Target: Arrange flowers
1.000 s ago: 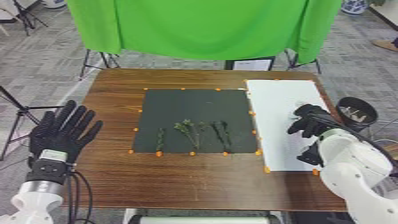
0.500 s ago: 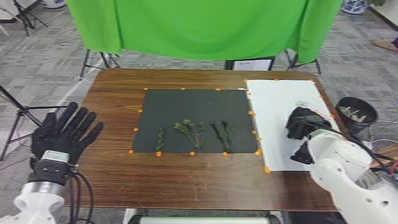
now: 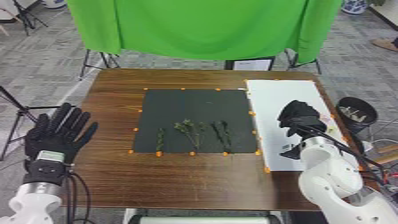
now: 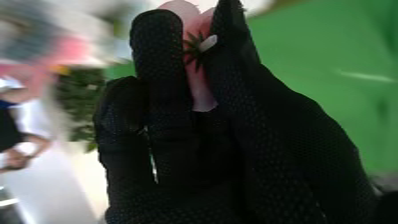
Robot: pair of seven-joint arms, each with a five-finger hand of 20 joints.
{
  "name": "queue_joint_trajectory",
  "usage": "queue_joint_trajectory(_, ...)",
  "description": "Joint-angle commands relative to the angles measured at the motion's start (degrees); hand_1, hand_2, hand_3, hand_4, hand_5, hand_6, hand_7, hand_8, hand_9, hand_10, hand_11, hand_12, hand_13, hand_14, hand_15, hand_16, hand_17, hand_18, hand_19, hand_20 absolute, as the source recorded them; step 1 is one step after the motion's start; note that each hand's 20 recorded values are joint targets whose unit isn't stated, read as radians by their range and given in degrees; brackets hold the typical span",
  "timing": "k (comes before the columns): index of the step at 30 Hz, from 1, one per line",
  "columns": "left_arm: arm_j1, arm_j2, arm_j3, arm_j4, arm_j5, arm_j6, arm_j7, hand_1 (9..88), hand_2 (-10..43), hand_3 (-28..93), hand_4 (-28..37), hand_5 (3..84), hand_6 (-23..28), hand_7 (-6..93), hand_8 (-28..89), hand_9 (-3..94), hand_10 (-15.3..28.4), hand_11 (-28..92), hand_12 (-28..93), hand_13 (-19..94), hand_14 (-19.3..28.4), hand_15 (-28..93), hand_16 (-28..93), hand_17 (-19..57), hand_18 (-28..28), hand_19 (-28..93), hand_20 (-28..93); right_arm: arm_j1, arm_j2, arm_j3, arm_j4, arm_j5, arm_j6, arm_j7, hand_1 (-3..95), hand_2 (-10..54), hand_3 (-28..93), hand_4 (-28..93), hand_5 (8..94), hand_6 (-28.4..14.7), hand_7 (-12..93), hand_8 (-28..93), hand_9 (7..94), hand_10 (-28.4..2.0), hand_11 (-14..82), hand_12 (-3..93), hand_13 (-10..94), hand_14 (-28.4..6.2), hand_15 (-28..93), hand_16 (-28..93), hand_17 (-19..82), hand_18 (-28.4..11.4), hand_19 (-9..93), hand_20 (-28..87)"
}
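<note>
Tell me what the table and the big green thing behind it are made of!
The table looks like smooth brown wood, maybe varnished, with streaky grain. The green thing seems to be matte cloth, as it hangs in soft folds; which fabric, I can't tell.

Bright, soft light over the whole table (image 3: pixel 178 185).
In the head view, the white sheet (image 3: pixel 280 97) is the brightest part of the tabletop; in the right wrist view, the green cloth (image 4: pixel 329 40) carries one pale streak, and the background is strongly blurred.
</note>
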Motion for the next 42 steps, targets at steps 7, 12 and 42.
queue_joint_trajectory(7, 1.6, 0.44, -0.97, -0.15, 0.12, -0.06, -0.96, 31.9, 12.0, 71, -27.8, 39.5, 9.6, 17.4, -10, 32.6, 17.0, 23, 11, 24, 16.1, 36, -7, -6.1, 14.8, 34, 7, 26.9, -14.4, -25.7, 2.7, 3.5, -6.1, -14.4, 61.1, -5.6, 71, -28, 78.8, 0.2, 20, 2, 85.3, -9.5, 6.5, 34.0, 75, -6.6, 31, 46, 38, -19.4, 77, 45)
queue_joint_trajectory(12, 1.5, 1.16, 0.10, -0.23, -0.46, -0.23, -0.16, 30.4, 11.7, 71, -27.7, 39.1, 9.6, 17.1, -9, 32.4, 17.0, 23, 11, 24, 16.2, 36, -7, -6.3, 14.9, 34, 7, 31.4, -19.5, -32.4, 8.6, 3.9, -8.5, -17.4, 60.8, -5.6, 71, -28, 78.8, 0.3, 20, 2, 85.3, -9.2, 6.6, 34.0, 75, -6.3, 31, 46, 38, -19.4, 77, 45)
queue_joint_trajectory(42, 0.0, 3.38, 0.02, -0.66, 2.27, 1.00, -2.61, 29.7, 10.2, 71, -28.2, 39.1, 9.8, 16.2, -9, 32.2, 17.1, 22, 12, 24, 16.4, 36, -6, -6.6, 15.0, 34, 8, 34.2, -32.7, -42.6, 25.0, -11.5, -13.0, -13.3, 59.9, -8.9, 73, -28, 71.0, 0.3, 27, -2, 79.4, -8.8, 5.6, 33.8, 73, -5.4, 31, 49, 38, -20.8, 80, 43)
